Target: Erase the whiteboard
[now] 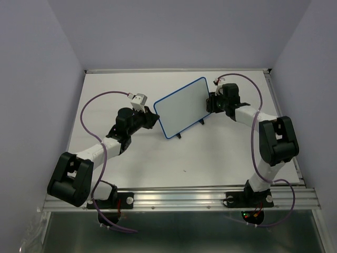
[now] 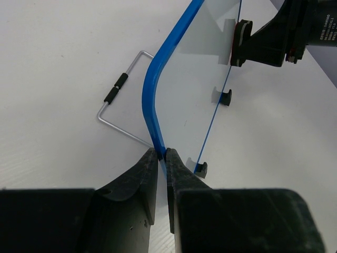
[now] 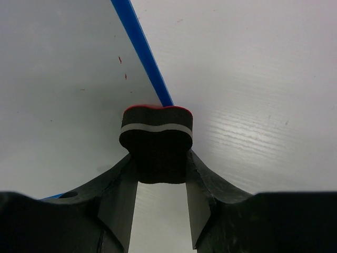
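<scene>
DESK: What fills the frame?

ROBOT: A white table (image 1: 210,158), with the whiteboard (image 1: 181,108) standing on it around the middle, between my two arms. The board rests on its feet and leans rather than standing plumb. Its blue frame (image 2: 152,95) runs round a pale face.

DESK: And your arms?

ROBOT: My left arm (image 1: 105,145) reaches in from the left and my right arm (image 1: 263,126) from the right. They meet the board at opposite edges.

DESK: The claws?

ROBOT: My left gripper (image 2: 162,155) is nipped nearly closed on the blue frame, just below a rounded corner at the board's left edge. Only the frame's thickness parts the fingers. My right gripper (image 3: 160,157) is clamped on the eraser (image 3: 156,132), a black block with a pale band and a red face. That red face sits against the board at its right edge, on the blue rim. From the left wrist camera the same eraser (image 2: 239,42) shows touching the board.

DESK: Smaller details?

ROBOT: A bent wire loop (image 2: 116,88) with a black sleeve sticks out from behind the board just beside the gripped corner. Two black feet (image 1: 179,136) prop the board's lower edge. On the face near the eraser, a few tiny red specks (image 3: 120,59) show.
</scene>
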Robot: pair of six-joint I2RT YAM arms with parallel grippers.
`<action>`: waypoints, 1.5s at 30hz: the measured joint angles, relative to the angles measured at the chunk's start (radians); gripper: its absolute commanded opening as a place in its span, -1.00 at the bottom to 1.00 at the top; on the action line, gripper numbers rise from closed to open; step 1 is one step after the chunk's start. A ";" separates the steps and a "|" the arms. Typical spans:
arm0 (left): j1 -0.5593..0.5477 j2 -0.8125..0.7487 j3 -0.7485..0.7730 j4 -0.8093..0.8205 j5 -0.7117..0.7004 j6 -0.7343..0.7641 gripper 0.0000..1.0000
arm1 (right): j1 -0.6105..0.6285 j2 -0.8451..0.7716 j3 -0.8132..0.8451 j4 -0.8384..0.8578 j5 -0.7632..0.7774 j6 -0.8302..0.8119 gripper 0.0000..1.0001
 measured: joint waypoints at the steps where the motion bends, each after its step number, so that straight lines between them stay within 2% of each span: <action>1: 0.000 0.000 0.000 0.000 0.000 0.000 -1.00 | 0.003 0.000 0.000 0.000 0.003 -0.002 -0.99; 6: -0.001 0.000 0.000 0.000 0.001 0.000 -1.00 | 0.012 0.000 0.011 -0.010 0.027 -0.003 -0.99; 17: -0.002 0.000 0.000 0.000 0.000 0.000 -1.00 | 0.030 0.002 0.172 -0.042 0.107 0.027 -0.99; 28: -0.002 0.000 0.000 0.000 0.000 0.000 -1.00 | 0.034 0.010 0.173 -0.043 0.085 -0.011 -0.99; 35: -0.003 0.000 0.000 -0.001 0.000 0.000 -1.00 | 0.132 0.022 0.173 -0.053 0.097 -0.109 -0.99; 39: -0.006 0.000 0.000 -0.001 -0.004 0.000 -1.00 | 0.226 0.047 0.175 -0.052 0.106 -0.117 -0.99; 45: -0.006 0.000 0.000 -0.003 -0.024 0.000 -1.00 | 0.306 0.069 0.179 -0.049 0.151 -0.124 -0.99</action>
